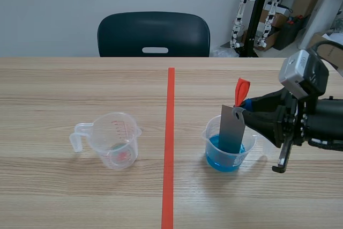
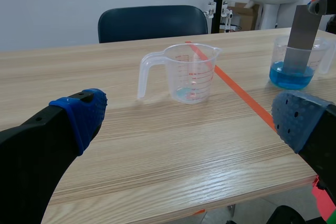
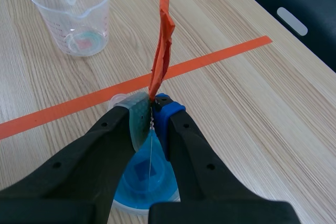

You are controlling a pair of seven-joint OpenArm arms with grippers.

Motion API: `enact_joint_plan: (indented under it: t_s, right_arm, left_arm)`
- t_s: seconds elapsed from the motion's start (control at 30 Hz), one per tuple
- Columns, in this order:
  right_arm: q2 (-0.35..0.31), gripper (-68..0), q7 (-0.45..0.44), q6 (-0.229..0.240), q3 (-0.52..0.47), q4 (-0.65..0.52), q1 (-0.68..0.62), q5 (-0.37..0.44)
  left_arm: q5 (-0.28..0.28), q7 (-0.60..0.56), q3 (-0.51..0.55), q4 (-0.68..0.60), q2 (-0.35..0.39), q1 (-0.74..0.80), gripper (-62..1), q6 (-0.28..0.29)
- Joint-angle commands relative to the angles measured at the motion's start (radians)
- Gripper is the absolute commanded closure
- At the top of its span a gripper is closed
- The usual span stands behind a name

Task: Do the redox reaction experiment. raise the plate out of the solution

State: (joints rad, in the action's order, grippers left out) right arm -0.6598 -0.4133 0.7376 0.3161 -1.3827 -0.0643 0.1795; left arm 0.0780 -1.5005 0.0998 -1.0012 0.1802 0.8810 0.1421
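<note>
Wood-grain desk (image 1: 80, 84) w/ an orange tape line (image 1: 170, 148) down the middle, dark chair (image 1: 154, 33) pushed in at the far side. On my R side of the line sits the small clear beaker (image 1: 251, 146), blue solution (image 1: 225, 160) in the bottom. The grey plate (image 1: 232, 130) stands near upright in it, lower end in the blue, top well above the rim. So it's not yet out.

An orange ribbon (image 3: 163, 45) sticks up from the plate's top. I judge it's there as a handle, so I can grip high and keep my pads (image 3: 137, 119) dry and clear of the liquid. My right hand (image 3: 152, 115) is pinched narrow on the plate's top edge, right at the ribbon's base, w/ the plate edge-on between the pads. Coming in from the side keeps the wrist off the beaker.

A clear measuring cup (image 1: 115, 140) sits on the other side of the line, untouched, only a faint tint at the bottom. My left hand (image 2: 191, 116) hangs low near the desk's near edge, spread wide, holding nothing, well apart from the cup. I'd say it's parked there bc the lift needs only one hand.
</note>
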Motion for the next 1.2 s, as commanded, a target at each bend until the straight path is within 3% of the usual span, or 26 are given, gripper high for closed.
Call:
enact_joint_plan:
  t_s: [0.0, 1.17]
  right_arm:
    - [-0.016, -0.6, 0.007, 0.008, -0.009, -0.008, 0.009, 0.003]
    - [-0.016, -0.6, -0.008, 0.008, -0.009, -0.008, 0.009, 0.008]
  left_arm:
    - [-0.006, -0.018, 0.001, -0.015, 0.003, 0.002, -62.3, 0.003]
    - [-0.006, -0.018, 0.001, -0.015, 0.003, 0.002, -62.3, 0.003]
